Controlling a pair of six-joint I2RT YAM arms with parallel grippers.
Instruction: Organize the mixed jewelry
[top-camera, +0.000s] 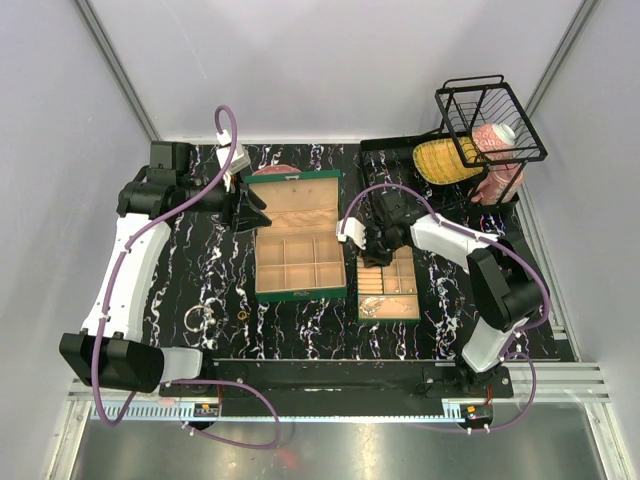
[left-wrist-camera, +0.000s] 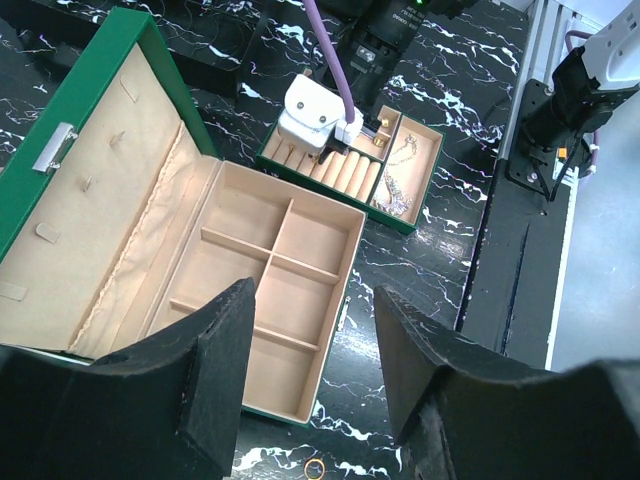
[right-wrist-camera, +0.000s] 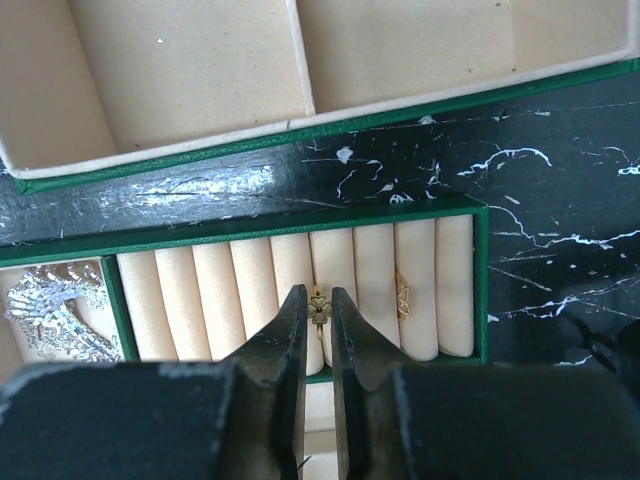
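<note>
Right wrist view had the right pincer pinching a ring in the tray, a second ring seated. Left pincer hung spread; a bangle lay loose.

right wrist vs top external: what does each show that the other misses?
Right wrist only: a gold flower ring in the right gripper at the ring rolls, a second gold ring beside it. Top external only: the open left gripper, a silver hoop and small ring loose on the table, the wire basket. Both: green box, small tray.
</note>
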